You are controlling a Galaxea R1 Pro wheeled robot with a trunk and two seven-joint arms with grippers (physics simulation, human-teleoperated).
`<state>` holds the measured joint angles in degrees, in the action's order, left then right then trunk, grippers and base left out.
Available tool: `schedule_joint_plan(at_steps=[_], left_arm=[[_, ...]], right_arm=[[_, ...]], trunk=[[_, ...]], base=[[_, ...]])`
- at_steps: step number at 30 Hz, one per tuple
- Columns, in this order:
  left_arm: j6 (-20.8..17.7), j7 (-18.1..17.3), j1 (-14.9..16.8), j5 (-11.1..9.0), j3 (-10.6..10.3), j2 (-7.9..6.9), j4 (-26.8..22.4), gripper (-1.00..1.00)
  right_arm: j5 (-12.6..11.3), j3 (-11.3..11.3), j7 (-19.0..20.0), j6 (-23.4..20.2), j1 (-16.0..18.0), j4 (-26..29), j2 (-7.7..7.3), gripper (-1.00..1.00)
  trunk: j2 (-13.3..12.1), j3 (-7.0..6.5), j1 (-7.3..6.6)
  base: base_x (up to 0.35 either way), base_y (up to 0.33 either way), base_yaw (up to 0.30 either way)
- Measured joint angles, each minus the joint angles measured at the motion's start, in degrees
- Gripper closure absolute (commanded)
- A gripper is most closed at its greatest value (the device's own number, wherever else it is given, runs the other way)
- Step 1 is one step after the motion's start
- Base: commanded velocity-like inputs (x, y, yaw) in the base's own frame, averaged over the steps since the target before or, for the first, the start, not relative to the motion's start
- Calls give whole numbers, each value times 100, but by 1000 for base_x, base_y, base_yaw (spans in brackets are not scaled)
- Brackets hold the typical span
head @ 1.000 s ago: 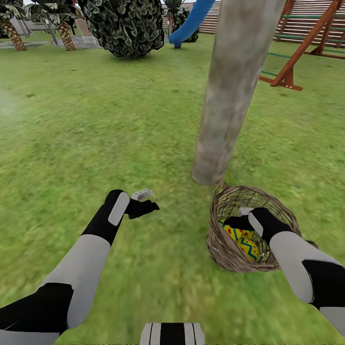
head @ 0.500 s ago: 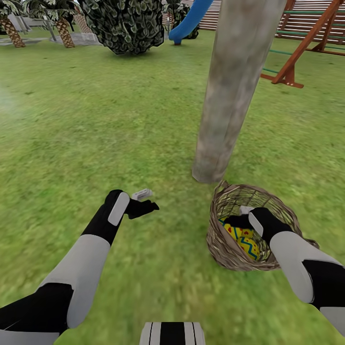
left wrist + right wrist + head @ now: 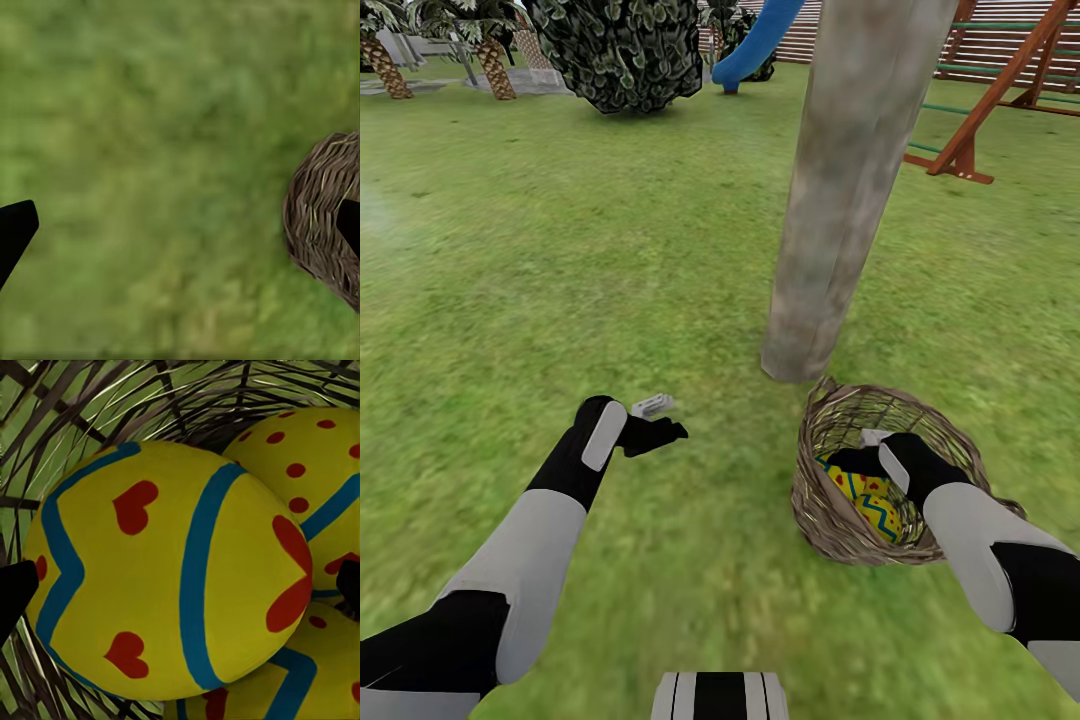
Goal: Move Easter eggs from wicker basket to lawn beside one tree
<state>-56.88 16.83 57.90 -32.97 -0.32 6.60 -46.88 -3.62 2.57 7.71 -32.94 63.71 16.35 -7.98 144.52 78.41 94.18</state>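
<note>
The wicker basket (image 3: pixel 830 510) stands on the lawn (image 3: pixel 560 260) right at the foot of the thick pale tree (image 3: pixel 840 200). Inside it lie the yellow Easter eggs (image 3: pixel 868 502). My right gripper (image 3: pixel 852 460) reaches down into the basket and stands open. In the right wrist view its dark fingertips (image 3: pixel 15 594) flank the nearest egg (image 3: pixel 172 585), with a second egg (image 3: pixel 315 480) and a third egg (image 3: pixel 307 682) beside it. My left gripper (image 3: pixel 665 418) hovers open over bare grass to the left of the basket (image 3: pixel 322 217), holding nothing.
A wooden playset (image 3: pixel 1000 90) with a blue slide (image 3: pixel 760 40) stands behind the tree at the back right. A dark bush (image 3: pixel 620 50) and short palms (image 3: pixel 490 50) line the back left. Open grass stretches left of the trunk.
Almost nothing differs. The view shifted slightly a second ago, and my left gripper has edged a little. The right gripper stays in the basket over the eggs.
</note>
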Motion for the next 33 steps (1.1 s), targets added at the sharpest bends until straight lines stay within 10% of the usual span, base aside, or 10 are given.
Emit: schedule_joint_plan(at_steps=[23, 33], left_arm=[[-88, 173, 307, -20, 31, 69, -743, -100], [-82, 176, 307, -18, 32, 53, -1029, -100]], right_arm=[[20, 41, 19, -268, 132, 41, -362, -100], [-40, 78, 957, -278, 132, 28, -615, -100]], trunk=[[0, 0, 0], [0, 0, 0]], base=[[0, 0, 0], [0, 0, 0]])
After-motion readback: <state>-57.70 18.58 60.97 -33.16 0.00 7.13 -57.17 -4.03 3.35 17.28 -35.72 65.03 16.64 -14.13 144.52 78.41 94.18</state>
